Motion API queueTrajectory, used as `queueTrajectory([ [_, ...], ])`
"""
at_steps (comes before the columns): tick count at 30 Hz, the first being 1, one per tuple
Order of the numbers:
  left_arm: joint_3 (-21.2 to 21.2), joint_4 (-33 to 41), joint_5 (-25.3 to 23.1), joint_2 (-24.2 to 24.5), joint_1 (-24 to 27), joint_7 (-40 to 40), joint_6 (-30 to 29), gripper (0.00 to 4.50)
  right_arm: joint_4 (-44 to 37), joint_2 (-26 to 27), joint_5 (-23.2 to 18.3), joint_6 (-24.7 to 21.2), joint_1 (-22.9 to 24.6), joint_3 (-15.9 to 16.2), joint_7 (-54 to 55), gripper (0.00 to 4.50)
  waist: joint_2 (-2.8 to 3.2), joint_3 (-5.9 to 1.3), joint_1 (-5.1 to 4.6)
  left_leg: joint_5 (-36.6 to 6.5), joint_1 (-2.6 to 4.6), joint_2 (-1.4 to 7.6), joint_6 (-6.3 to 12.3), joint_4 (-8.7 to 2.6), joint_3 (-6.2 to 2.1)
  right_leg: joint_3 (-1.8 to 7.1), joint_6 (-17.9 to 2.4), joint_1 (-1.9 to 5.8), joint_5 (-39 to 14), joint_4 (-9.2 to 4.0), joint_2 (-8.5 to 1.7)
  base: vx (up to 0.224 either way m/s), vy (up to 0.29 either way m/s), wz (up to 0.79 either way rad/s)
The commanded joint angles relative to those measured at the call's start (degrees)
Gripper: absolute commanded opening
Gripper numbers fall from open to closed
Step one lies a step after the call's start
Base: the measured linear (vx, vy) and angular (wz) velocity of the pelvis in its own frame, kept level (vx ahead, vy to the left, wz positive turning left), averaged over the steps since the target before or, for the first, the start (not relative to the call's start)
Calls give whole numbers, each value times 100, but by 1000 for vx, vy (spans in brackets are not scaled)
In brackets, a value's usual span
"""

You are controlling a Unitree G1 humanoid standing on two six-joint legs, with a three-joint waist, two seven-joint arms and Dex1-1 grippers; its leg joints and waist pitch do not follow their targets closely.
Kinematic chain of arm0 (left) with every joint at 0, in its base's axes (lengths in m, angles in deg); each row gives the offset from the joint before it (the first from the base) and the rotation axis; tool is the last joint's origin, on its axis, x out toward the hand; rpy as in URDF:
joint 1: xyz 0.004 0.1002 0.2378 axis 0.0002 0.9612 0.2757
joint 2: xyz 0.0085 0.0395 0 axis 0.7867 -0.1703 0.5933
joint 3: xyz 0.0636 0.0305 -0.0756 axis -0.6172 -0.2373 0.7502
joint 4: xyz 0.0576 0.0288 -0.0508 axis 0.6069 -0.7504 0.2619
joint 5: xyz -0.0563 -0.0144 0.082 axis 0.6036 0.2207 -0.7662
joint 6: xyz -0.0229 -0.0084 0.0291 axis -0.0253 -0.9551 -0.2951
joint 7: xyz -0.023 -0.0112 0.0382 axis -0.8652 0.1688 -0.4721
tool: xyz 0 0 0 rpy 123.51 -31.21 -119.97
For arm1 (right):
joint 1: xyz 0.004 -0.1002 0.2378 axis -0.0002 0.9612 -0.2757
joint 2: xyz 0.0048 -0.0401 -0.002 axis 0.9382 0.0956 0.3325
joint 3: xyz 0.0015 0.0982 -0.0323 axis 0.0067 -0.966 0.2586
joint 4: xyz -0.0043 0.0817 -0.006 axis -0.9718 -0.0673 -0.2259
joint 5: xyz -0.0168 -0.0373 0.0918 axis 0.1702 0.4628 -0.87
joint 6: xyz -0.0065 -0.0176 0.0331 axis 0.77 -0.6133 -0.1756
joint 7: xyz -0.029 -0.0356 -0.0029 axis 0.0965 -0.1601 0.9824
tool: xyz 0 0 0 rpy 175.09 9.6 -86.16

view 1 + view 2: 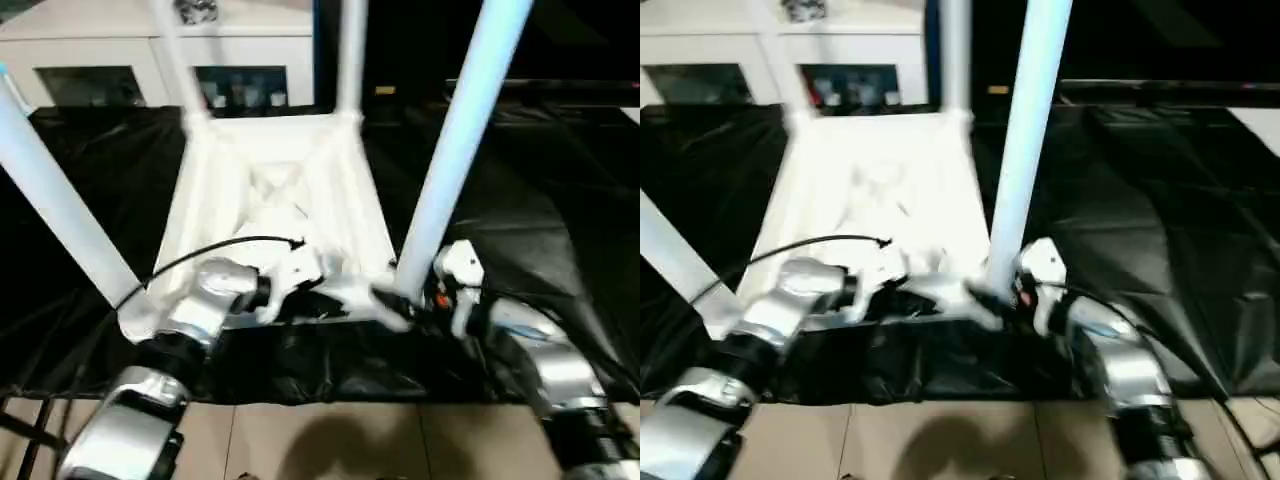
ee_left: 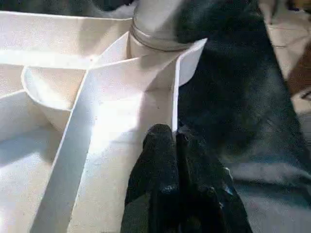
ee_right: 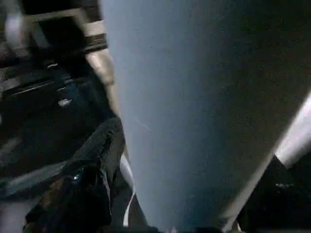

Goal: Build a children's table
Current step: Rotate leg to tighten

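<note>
**Four legs up on the overturned top**

Four white legs [image 1: 455, 140] stood in the corner sockets of the upside-down table top [image 1: 285, 200], which lay on a black sheet [image 1: 560, 210] before a white cabinet [image 1: 150, 50]. The left hand [image 2: 177, 160], fingers closed, held the table top's near rim wall between them. The right hand [image 1: 400, 305] sat at the near right leg's base; its grip could not be told.
</note>
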Motion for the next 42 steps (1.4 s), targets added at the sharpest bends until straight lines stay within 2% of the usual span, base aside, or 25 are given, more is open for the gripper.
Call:
queueTrajectory([
  [1, -8, -156, 203, -46, -154, -91, 111, 0, -97, -33, -128, -157, 4, 459, -721, 272, -97, -329, 35, -818, 40, 361, 780, -319, -112, 254, -1467, 296, -794, -288, -410, 0, 0, 0],
  [6, -5, -383, 192, 28, -293, -335, 246, 0, -157, -244, -233, -359, -72, 732, -1386, 232, -106, -302, 83, -1070, 51, 360, 628, -335, -117, 252, -1349, 290, -1359, -345, -426, 0, 0, 0],
  [7, -24, -435, 177, 51, -325, -388, 284, 0, -159, -275, -237, -397, -96, 785, -1497, 224, -105, -295, 96, -1135, 66, 372, 545, -344, -123, 259, -1291, 276, -1532, -360, -434, 0, 0, 0],
  [12, -17, -568, 154, 84, -398, -421, 378, 0, -53, -220, -202, -381, -183, 884, -1670, 208, -98, -302, 112, -1153, 67, 370, 453, -351, -132, 260, -1272, 279, -1538, -357, -435, 0, 0, 0],
  [18, 18, -662, 144, 77, -420, -347, 410, 0, -2, -121, -194, -278, -90, 796, -1477, 206, -101, -314, 145, -1029, 64, 371, 490, -337, -127, 258, -1311, 283, -1368, -335, -441, 0, 0, 0],
  [19, 33, -678, 146, 67, -419, -303, 401, 0, 11, -84, -186, -269, -72, 755, -1383, 206, -103, -310, 146, -1036, 61, 369, 490, -339, -128, 256, -1309, 285, -1388, -337, -438, 0, 0, 0],
  [20, 70, -703, 95, -2, -413, 38, 350, 0, 136, 78, -58, -190, -22, 559, -795, 206, -111, -304, 152, -1053, 60, 371, 471, -344, -127, 259, -1286, 281, -1456, -346, -447, 0, 0, 0],
  [21, 101, -707, 65, -61, -409, 289, 283, 0, 259, 196, 77, -133, -14, 441, -332, 206, -99, -296, 136, -1139, 63, 365, 406, -358, -135, 257, -1246, 266, -1615, -362, -448, 0, 0, 0],
  [22, 101, -707, 65, -61, -409, 289, 283, 0, 259, 196, 77, -133, -14, 441, -332, 205, -104, -286, 116, -1220, 69, 365, 351, -373, -143, 257, -1211, 254, -1751, -379, -447, 0, 0, 0],
  [23, 116, -700, 49, -100, -404, 428, 239, 0, 329, 256, 156, -97, -7, 378, -74, 204, -128, -275, 85, -1389, 80, 348, 263, -383, -155, 249, -1132, 258, -2077, -415, -453, 0, 0, 0],
  [24, 125, -682, 35, -141, -393, 543, 206, 0, 404, 318, 230, -102, -12, 327, 181, 200, -115, -256, 59, -1536, 97, 347, 202, -397, -168, 253, -1048, 241, -2388, -453, -456, 0, 0, 0],
  [27, 124, -410, -29, -509, -229, 1158, -77, 0, 605, 815, 488, -157, 44, 9, 1634, 197, -111, -230, -46, -1841, 107, 356, 63, -438, -206, 249, -882, 217, -2834, -510, -450, 0, 0, 0],
  [28, 116, -378, -35, -549, -211, 1199, -110, 0, 605, 862, 519, -153, 52, -1, 1743, 196, -116, -229, -70, -1889, 107, 351, 32, -441, -213, 245, -853, 209, -2894, -514, -450, 0, 0, 0],
  [30, 73, -250, -71, -728, -135, 1414, -225, 0, 688, 1100, 635, -238, 40, -103, 2309, 195, -127, -212, -145, -2087, 121, 312, 31, -433, -222, 231, -723, 187, -3218, -575, -446, 0, 0, 0],
  [31, 46, -176, -82, -862, -97, 1560, -312, 0, 770, 1272, 687, -262, 4, -183, 2681, 195, -123, -207, -159, -2117, 120, 308, 41, -432, -225, 229, -688, 179, -3317, -588, -449, 0, 0, 0],
  [33, 21, -89, -81, -1055, -56, 1766, -431, 0, 893, 1512, 760, -279, -65, -288, 3214, 195, -141, -192, -205, -2252, 137, 276, 46, -415, -243, 197, -494, 147, -3824, -653, -461, 0, 0, 0],
  [35, -16, -35, -102, -1196, -35, 1929, -500, 0, 998, 1691, 831, -318, -147, -337, 3624, 195, -137, -185, -215, -2338, 163, 258, 64, -401, -250, 174, -343, 119, -4074, -709, -457, 0, 0, 0],
  [37, -113, 59, -178, -1335, 13, 2074, -566, 0, 1097, 1935, 959, -403, -294, -346, 4136, 195, -128, -176, -241, -2430, 173, 253, 36, -405, -262, 156, -293, 94, -4148, -723, -445, 0, 0, 0],
  [39, -152, 123, -198, -1366, 41, 2096, -599, 0, 1112, 2039, 1025, -410, -339, -350, 4316, 195, -104, -178, -329, -2626, 142, 254, -5, -439, -300, 109, -226, 126, -4148, -738, -439, 0, 0, 0],
  [40, -167, 192, -206, -1360, 72, 2098, -639, 0, 1083, 2076, 1097, -347, -339, -299, 4366, 195, -88, -179, -342, -2738, 198, 258, 11, -435, -298, 95, -226, 94, -4117, -774, -442, 0, 0, 0],
  [41, -167, 192, -206, -1360, 72, 2098, -639, 0, 1083, 2076, 1097, -347, -339, -299, 4366, 195, -88, -181, -355, -2770, 201, 252, 24, -438, -295, 84, -231, 98, -4077, -783, -435, 0, 0, 0],
  [42, -164, 248, -211, -1317, 99, 2103, -681, 0, 1076, 2107, 1127, -256, -330, -320, 4435, 230, -77, -187, -366, -2778, 178, 264, 39, -462, -304, 63, -253, 138, -3935, -778, -447, 0, 0, 0],
])
